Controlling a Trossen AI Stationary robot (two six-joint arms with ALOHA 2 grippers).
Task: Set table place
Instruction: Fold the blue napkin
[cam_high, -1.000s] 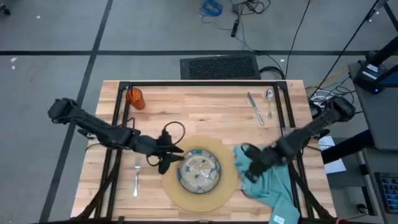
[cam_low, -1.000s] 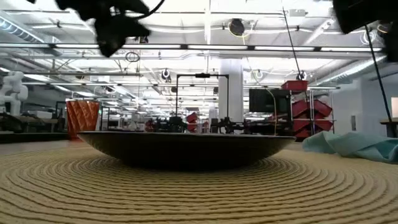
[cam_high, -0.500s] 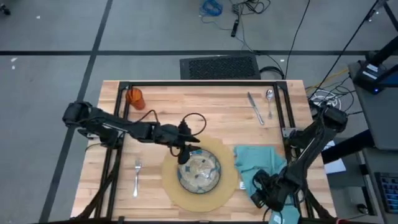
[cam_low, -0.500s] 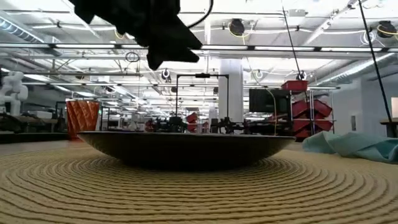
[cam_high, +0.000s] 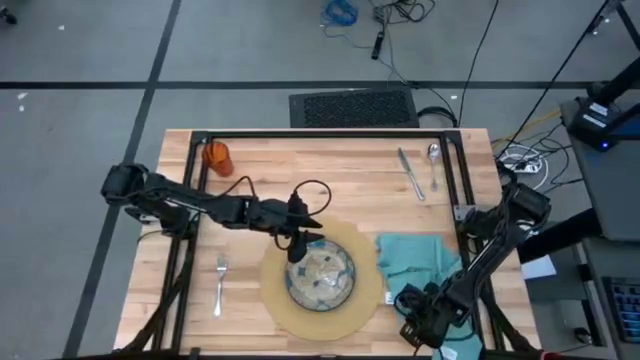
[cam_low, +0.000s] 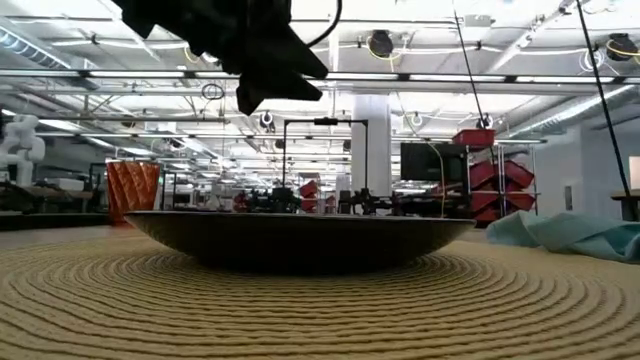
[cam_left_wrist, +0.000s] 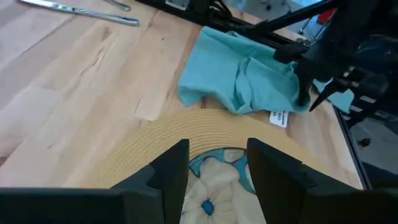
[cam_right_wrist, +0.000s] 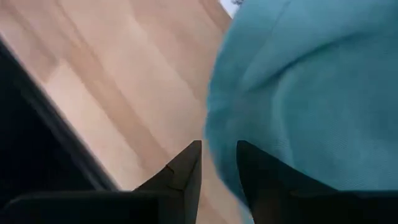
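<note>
Two arms work over the counter (cam_high: 330, 170). The left jaws (cam_high: 297, 247) hang above the far-left rim of the plate (cam_high: 320, 275), which sits centred on the round mat (cam_high: 362, 300); in the left wrist view its fingers (cam_left_wrist: 171, 168) stand slightly apart with nothing between them, the plate's pale blue pattern showing in the gap. The right jaws (cam_high: 418, 320) are low at the near edge of the napkin (cam_high: 420, 262), which lies rumpled just right of the mat; the right wrist view shows the fingers (cam_right_wrist: 186, 171) a little apart at the cloth's edge, and I cannot tell whether any cloth is caught. The fork (cam_high: 219, 283) lies left of the mat, apart from both jaws. The knife (cam_high: 409, 172) and spoon (cam_high: 433, 163) lie side by side at the far right, the cup (cam_high: 217, 157) at the far left corner.
</note>
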